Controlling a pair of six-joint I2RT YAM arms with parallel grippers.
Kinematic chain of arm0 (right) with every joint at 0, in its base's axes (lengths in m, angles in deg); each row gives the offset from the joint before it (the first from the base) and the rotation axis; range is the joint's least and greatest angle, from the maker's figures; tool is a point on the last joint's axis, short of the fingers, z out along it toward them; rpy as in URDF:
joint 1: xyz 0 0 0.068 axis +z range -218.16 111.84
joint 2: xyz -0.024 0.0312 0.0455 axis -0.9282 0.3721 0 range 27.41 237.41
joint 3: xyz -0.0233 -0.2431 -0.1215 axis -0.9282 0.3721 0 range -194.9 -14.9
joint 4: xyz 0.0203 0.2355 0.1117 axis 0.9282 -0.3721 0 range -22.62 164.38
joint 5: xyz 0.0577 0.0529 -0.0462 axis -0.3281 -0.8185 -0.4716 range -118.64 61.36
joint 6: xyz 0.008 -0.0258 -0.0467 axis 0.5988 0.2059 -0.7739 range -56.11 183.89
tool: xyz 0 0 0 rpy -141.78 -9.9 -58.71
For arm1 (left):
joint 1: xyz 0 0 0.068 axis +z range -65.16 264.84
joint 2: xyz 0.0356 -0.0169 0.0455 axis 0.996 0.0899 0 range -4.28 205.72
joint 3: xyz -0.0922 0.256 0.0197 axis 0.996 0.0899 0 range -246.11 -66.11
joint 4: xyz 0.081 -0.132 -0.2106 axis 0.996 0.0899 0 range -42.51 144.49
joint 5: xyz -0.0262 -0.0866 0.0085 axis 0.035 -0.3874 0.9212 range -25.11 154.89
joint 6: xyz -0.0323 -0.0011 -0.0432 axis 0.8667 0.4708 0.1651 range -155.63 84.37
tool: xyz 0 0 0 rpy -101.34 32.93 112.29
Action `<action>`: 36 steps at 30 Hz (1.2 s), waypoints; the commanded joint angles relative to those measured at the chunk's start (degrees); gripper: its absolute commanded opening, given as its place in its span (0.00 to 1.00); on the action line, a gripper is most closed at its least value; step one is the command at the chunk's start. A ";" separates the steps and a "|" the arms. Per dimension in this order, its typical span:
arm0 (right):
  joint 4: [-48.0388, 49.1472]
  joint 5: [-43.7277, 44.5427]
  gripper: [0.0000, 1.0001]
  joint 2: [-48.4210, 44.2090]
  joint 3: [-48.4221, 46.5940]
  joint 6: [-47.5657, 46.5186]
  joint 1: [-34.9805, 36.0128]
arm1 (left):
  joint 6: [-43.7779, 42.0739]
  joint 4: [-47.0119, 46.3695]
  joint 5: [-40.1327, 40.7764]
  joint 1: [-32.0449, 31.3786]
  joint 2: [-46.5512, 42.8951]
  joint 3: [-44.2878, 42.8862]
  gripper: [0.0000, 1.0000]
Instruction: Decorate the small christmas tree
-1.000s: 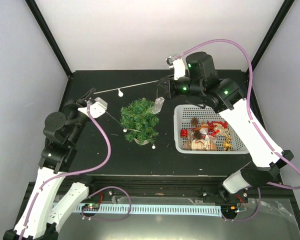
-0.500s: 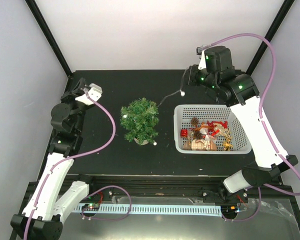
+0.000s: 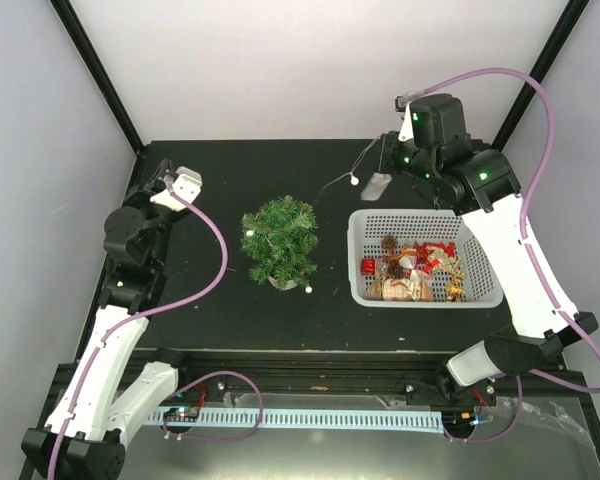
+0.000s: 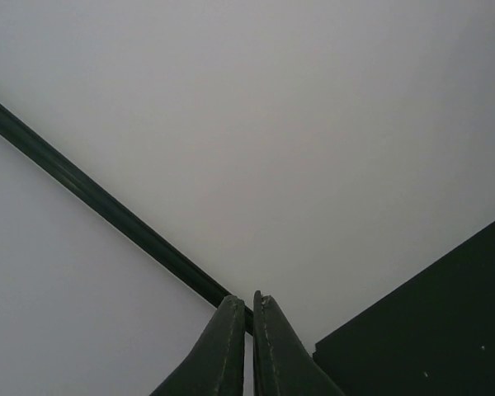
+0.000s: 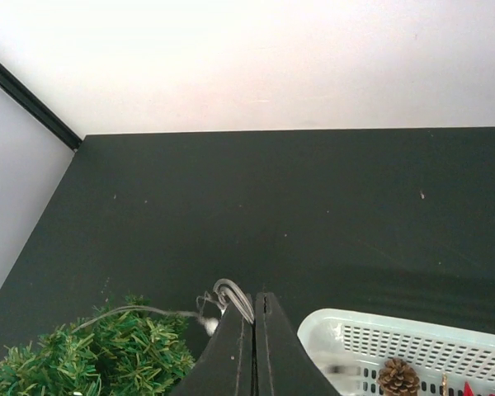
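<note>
The small christmas tree (image 3: 280, 243) stands upright in the middle of the black table, and its green top shows at the lower left of the right wrist view (image 5: 99, 359). A thin light string (image 3: 335, 183) with small white bulbs runs slack from the tree to my right gripper (image 3: 383, 165), behind the basket's back left corner. That gripper (image 5: 254, 295) is shut on a loop of the string (image 5: 231, 291). A small clear pack (image 3: 377, 186) hangs below it. My left gripper (image 3: 162, 168) is at the back left, shut and empty (image 4: 249, 299), pointing at the wall corner.
A white plastic basket (image 3: 358, 262) holding pine cones, red and gold ornaments sits right of the tree; its rim (image 5: 330, 323) shows in the right wrist view. A black frame post (image 4: 107, 206) rises at the back left corner.
The string was taut between both grippers; the left gripper let go and drew back to the corner. The right gripper swung right to behind the basket, and the string now hangs slack.
</note>
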 commanded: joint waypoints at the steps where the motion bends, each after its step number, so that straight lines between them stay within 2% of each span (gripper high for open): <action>1: -1.78 2.16 0.01 -2.59 -2.25 0.57 -0.05 | 2.97 1.75 0.19 -0.04 -0.51 0.09 0.08; 7: -6.07 1.69 0.01 -5.63 -2.44 0.62 -0.05 | 4.43 4.80 -4.10 -0.75 -0.48 -1.41 0.16; 11: -9.89 0.33 0.01 -8.11 -1.54 0.22 0.27 | 7.42 10.37 -7.59 -1.18 0.78 -5.46 0.38; 23: -16.47 -1.14 0.01 -15.93 0.84 -0.63 8.47 | 13.41 17.34 -10.49 -1.62 7.12 -16.85 0.49; 33: -21.48 3.75 0.01 -16.59 3.29 2.84 21.71 | 18.27 29.96 -19.81 -1.70 15.14 -30.67 0.60; 36: -23.14 5.71 0.01 -15.40 3.28 3.93 27.77 | 18.89 32.67 -21.43 -1.88 16.79 -33.72 0.62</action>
